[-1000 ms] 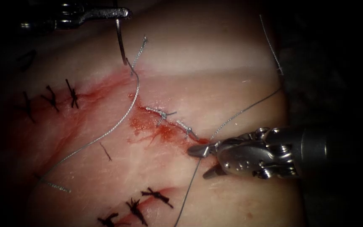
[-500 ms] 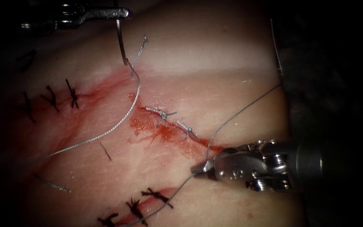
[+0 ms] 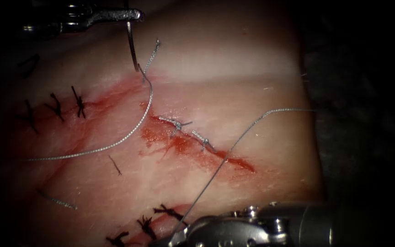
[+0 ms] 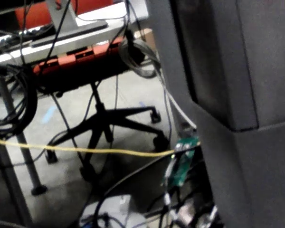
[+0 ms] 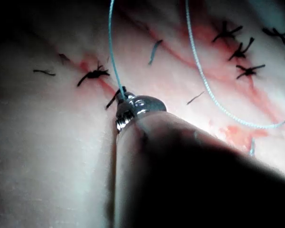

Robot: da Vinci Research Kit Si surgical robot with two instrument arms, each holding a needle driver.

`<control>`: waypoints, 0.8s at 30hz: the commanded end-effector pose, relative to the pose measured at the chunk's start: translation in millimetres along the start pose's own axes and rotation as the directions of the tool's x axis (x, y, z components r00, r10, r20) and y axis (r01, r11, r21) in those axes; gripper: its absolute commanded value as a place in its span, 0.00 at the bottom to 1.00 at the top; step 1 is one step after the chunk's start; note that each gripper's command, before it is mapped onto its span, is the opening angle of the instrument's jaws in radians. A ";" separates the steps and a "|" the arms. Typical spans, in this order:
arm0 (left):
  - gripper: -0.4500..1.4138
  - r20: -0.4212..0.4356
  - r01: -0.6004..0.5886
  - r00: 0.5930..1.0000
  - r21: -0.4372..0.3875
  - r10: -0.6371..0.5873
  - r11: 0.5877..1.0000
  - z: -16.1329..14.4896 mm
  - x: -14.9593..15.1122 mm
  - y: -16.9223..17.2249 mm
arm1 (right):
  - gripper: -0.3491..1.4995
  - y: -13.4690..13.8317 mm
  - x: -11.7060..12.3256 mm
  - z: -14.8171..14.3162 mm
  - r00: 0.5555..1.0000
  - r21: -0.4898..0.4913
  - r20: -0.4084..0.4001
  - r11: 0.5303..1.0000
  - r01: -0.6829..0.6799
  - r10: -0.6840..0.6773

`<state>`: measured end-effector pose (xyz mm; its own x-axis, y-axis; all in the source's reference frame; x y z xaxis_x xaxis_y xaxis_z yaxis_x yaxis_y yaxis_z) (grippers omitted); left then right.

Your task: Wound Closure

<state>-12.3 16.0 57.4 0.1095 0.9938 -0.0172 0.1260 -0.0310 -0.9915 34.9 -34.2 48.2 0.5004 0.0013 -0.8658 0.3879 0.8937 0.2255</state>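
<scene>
My left tool is at the far upper left of the tissue, jaws shut on the upper end of the curved needle. The needle hangs free of the tissue, its lower end just over the surface where the thread joins it. My right tool lies low at the near edge, left of the cut's near end, shut on the thread. That strand rises to the cut, then runs off to the right. In the right wrist view the jaws grip the thread.
Two grey stitches hold the cut's upper part, with red fluid around them. Black-stitched older cuts lie at the left and near bottom. A short thread end stands beside the needle.
The right tool's jaws, open at the cut's near end, shut on the thread and moved down and left, drawing it along. The left loop of thread pulled flatter. Left tool stayed still.
</scene>
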 end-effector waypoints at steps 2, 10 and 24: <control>0.00 0.000 0.000 1.000 0.000 0.000 1.000 0.4 0.0 -0.6 | 0.00 -0.1 0.2 0.7 1.000 0.040 -0.010 0.999 0.005 -0.005; 0.00 0.002 -0.001 1.000 0.003 0.001 1.000 0.4 -0.1 -0.7 | 0.00 -0.6 0.6 0.5 0.998 0.098 -0.055 0.994 0.043 -0.038; 0.00 0.004 -0.001 1.000 0.005 0.001 1.000 0.4 -0.1 -0.7 | 0.80 4.8 -7.5 -6.4 0.991 -0.098 0.071 0.988 0.119 -0.112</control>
<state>-12.3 15.9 57.5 0.1054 0.9943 -0.0183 0.1214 -0.0311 -0.9921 27.2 -27.0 52.7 0.5262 -0.1793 -0.8312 0.3857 0.9215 0.0454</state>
